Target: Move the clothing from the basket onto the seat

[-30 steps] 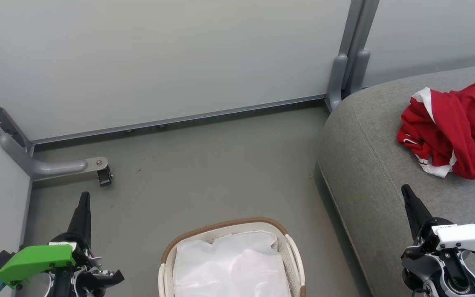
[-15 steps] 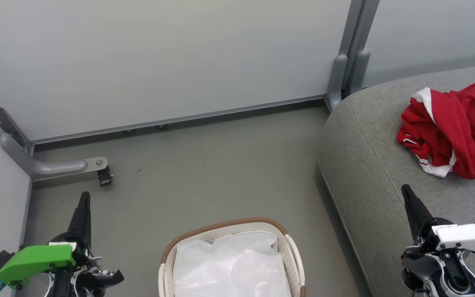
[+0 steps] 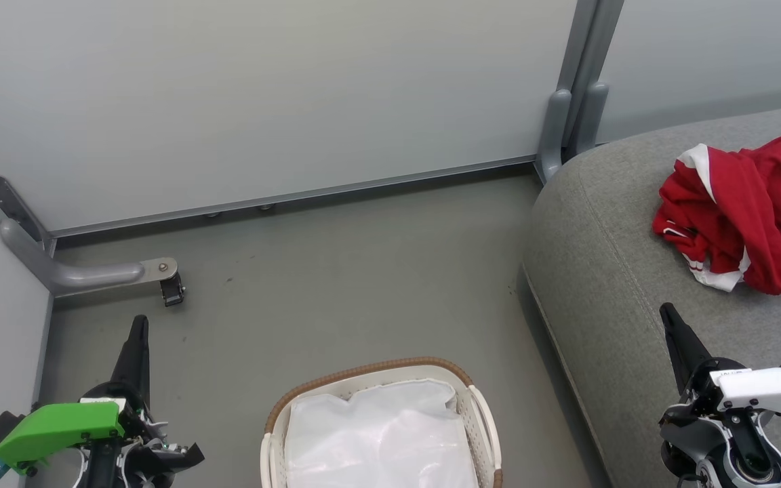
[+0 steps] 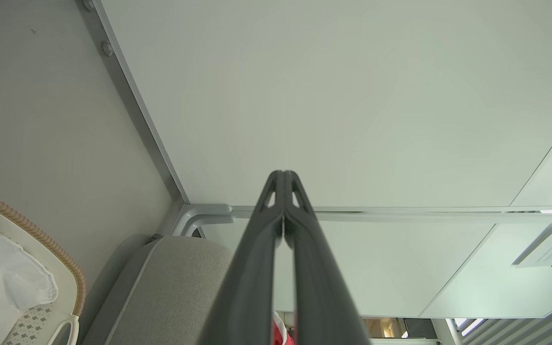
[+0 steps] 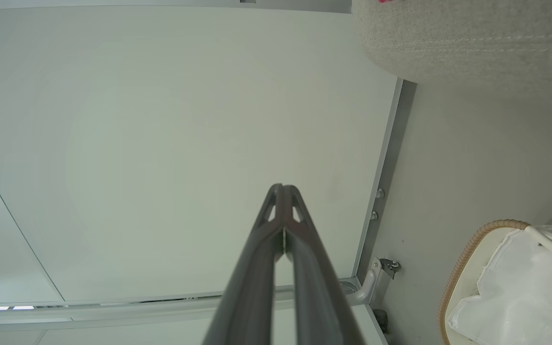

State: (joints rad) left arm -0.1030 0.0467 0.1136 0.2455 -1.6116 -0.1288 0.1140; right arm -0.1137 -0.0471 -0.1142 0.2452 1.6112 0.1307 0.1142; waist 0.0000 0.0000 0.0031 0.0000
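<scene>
Plainly, the head view lays out part of the red clothing (image 3: pixel 746 210): a crumpled heap with white trim lying on the grey seat (image 3: pixel 621 291). It is well apart from the basket (image 3: pixel 363 367) on the floor, whose white liner (image 3: pixel 377 434) sits inside the brown woven rim. The left wrist view catches a small red sliver low behind its fingers. That is likely the same heap, though too little shows to be sure. The right wrist view looks past the seat's rounded edge to the pale partition wall (image 5: pixel 185 143) and one end of the basket.

The wrist views settle what the head view leaves vague. The left gripper (image 3: pixel 138 325), above the floor beside the basket, and the right gripper (image 3: pixel 667 313), near the seat's front edge and apart from the clothing, each have their fingers pressed together at the tips, holding nothing.
</scene>
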